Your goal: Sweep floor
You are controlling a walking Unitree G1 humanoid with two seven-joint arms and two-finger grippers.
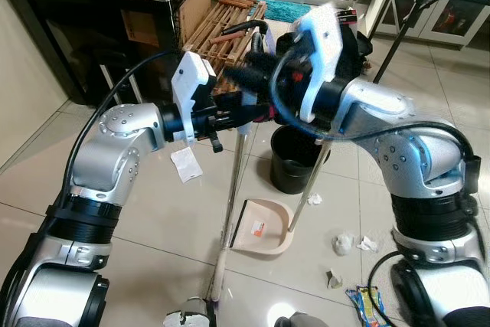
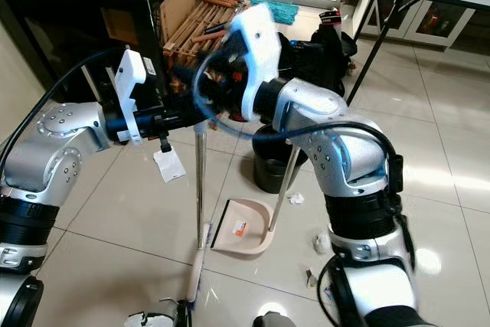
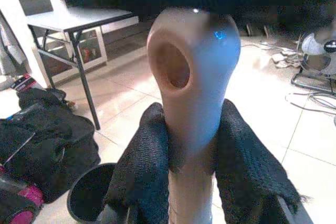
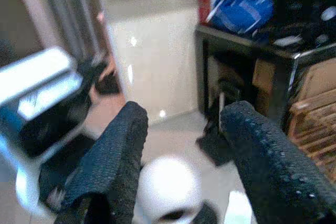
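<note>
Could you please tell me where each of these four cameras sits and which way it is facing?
Left eye view: on the head, looking down at both silver arms, the pink plastic dustpan and black round bin.
Right eye view: beside it, showing the same scene.
Left wrist view: along the left gripper, clamped on the beige broom handle; it shares the bin with the eye views.
Right wrist view: along the right gripper, open above a white handle knob.

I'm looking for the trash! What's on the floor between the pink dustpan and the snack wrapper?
In the left eye view, between the dustpan and the wrapper lie crumpled white paper scraps and a smaller bit on tile.
</note>
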